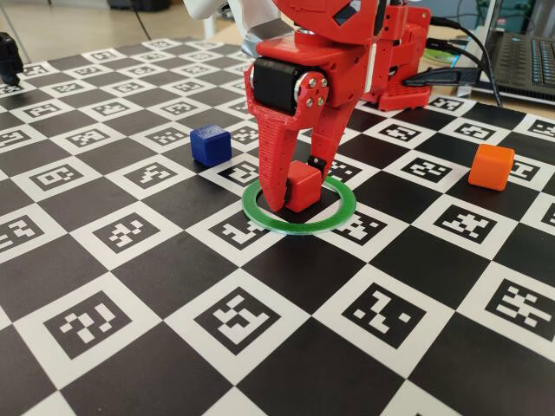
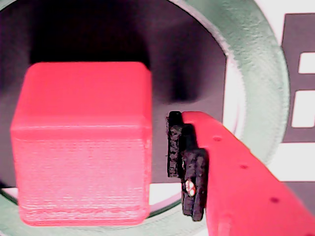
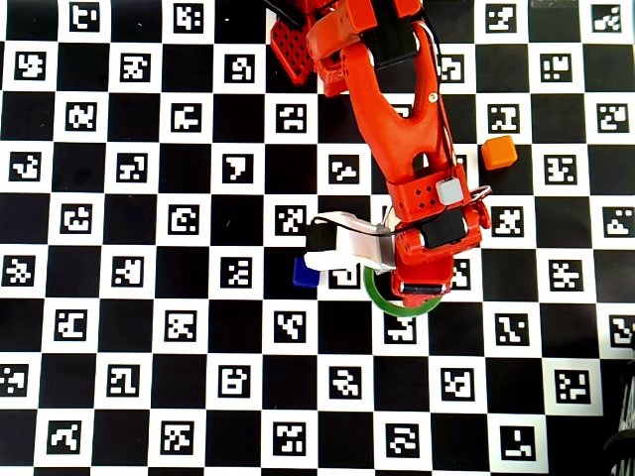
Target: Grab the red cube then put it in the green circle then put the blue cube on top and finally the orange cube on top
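On the checkered marker mat (image 1: 130,347), the red cube (image 1: 303,185) sits inside the green circle (image 1: 340,215). The jaws stand narrowly apart, one pad off the cube; lifting crookedly could drag it out.

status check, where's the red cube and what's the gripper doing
Gripper open around red cube. Cube sits inside green circle. Blue cube, orange cube waiting on mat. Nothing in the way.

Checkered marker mat (image 1: 156,286) under cubes, ring
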